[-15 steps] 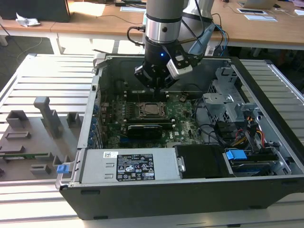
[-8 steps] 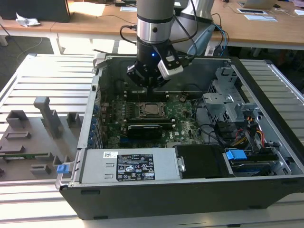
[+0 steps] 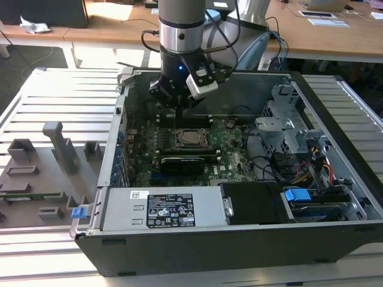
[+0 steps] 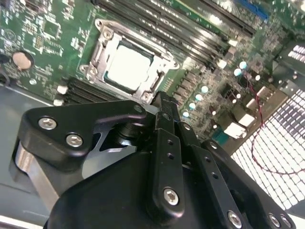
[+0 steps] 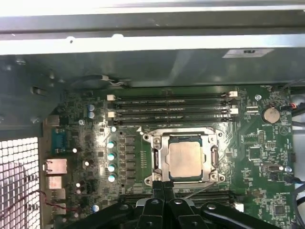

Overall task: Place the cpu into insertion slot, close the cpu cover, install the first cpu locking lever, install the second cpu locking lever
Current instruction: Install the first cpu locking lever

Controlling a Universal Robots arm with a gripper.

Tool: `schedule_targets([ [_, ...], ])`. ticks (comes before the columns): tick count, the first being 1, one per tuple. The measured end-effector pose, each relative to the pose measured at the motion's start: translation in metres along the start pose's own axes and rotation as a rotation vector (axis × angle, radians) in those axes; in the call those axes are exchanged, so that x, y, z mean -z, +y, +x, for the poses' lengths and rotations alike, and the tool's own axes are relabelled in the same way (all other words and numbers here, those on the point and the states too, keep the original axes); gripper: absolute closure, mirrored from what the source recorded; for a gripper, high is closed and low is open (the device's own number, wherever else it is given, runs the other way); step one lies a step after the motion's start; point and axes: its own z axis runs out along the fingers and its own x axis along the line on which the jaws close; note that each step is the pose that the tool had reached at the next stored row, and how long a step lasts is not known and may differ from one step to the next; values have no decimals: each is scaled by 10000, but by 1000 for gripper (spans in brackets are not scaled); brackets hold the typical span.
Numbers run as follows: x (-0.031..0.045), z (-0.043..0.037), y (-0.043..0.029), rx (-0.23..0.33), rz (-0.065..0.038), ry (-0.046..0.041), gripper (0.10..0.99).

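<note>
The grey-and-black robot arm (image 3: 179,36) comes straight down from above into an open dark metal computer case (image 3: 197,248) that lies on its side on a pale slatted metal bench (image 3: 60,98). In the exterior view, its wrist hangs over the far part of the green motherboard (image 3: 230,152), with a small white camera block (image 3: 200,84) on the side towards the exterior view's right. The black tool head points down at the board, just beyond the processor socket.

In both wrist views the slim black jaws are pressed together with nothing visible between them. Their tips are at the edge of the socket, right beside one corner of the frame. I cannot tell whether they touch the metal.

The small flat square cpu (image 5: 185,160) with its dull silver top sits in the socket in the middle of the board. The thin silvery square cpu cover (image 5: 183,138) lies flat over it, so the chip shows through the cover's window (image 4: 127,67). Long black memory slots (image 5: 171,107) run parallel just beside the socket, on the side away from the jaws. Whether the thin levers along the socket's sides are latched cannot be made out.
</note>
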Motion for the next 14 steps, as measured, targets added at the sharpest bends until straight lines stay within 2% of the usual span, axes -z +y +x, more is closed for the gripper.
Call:
schedule_targets([
  [2,-2,58,36,-3,-54,-1,980],
  [7,-9,148,212,-2,-53,0,980],
  [14,-17,240,366,-3,-53,1,980],
])
